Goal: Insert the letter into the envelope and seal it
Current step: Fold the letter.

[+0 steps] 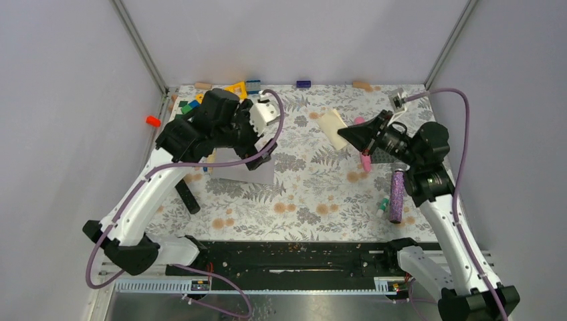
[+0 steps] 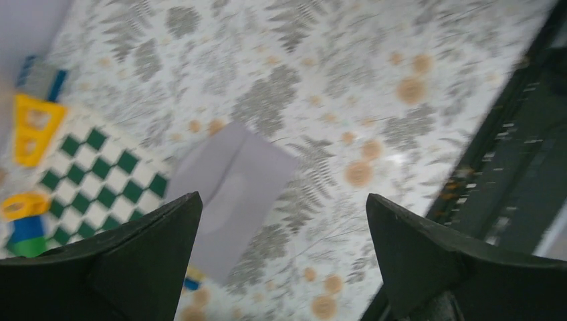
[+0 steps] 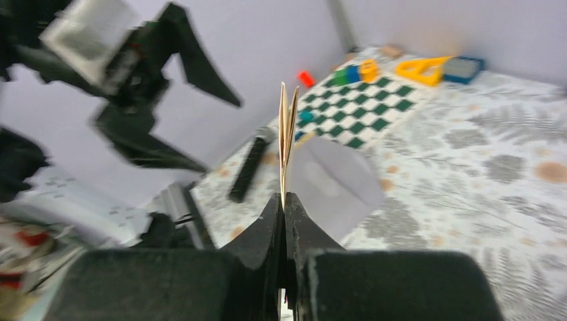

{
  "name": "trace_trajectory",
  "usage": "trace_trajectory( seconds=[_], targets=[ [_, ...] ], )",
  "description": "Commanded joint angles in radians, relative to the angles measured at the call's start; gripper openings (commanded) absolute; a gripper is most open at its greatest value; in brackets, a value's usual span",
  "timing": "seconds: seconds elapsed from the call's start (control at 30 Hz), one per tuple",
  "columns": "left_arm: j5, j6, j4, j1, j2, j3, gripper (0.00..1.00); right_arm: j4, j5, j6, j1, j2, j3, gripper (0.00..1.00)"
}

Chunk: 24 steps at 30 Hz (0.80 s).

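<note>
I am pinching the folded letter [image 3: 287, 134] edge-up in my closed right fingers [image 3: 266, 234] and hovering my wide-open left fingers [image 2: 147, 261] over the envelope [image 2: 234, 187] lying flat on the table [image 1: 314, 194], so inserting and sealing are not yet done.

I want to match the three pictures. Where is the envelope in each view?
Top external: envelope left of centre.
Left wrist: centre-left, beside the checkered board.
Right wrist: centre, behind the held letter.
Shared landmark: yellow triangle.
</note>
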Motion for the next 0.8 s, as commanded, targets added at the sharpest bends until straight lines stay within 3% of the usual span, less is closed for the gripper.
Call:
trace_trajectory(
  seconds=[0.0, 0.17, 0.37, 0.43, 0.57, 0.77],
  targets=[
    [0.391, -0.185, 0.233, 0.022, -0.106, -0.144, 0.99, -0.099, 0.221, -0.189, 0.004, -0.057, -0.075, 0.0],
    [0.666, -0.318, 0.552, 0.038, -0.162, -0.362, 0.99, 0.011, 0.108, -0.092, 0.004, -0.056, -0.151, 0.0],
    [0.96, -0.672, 0.919, 0.122, -0.081, -0.445, 0.99, 0.069, -0.005, -0.115, 0.002, -0.114, -0.177, 0.0],
    [1.034, -0.738, 0.958, 0.129, -0.034, -0.436, 0.99, 0.08, -0.039, -0.111, 0.003, -0.125, -0.187, 0.0],
    [1.051, -0.796, 1.003, 0.129, 0.019, -0.431, 0.95, 0.146, -0.065, -0.019, -0.003, -0.13, -0.207, 0.0],
    [1.028, -1.147, 1.545, 0.129, 0.007, -0.577, 0.85, 0.307, -0.059, 0.23, -0.017, -0.092, -0.233, 0.0]
  ],
)
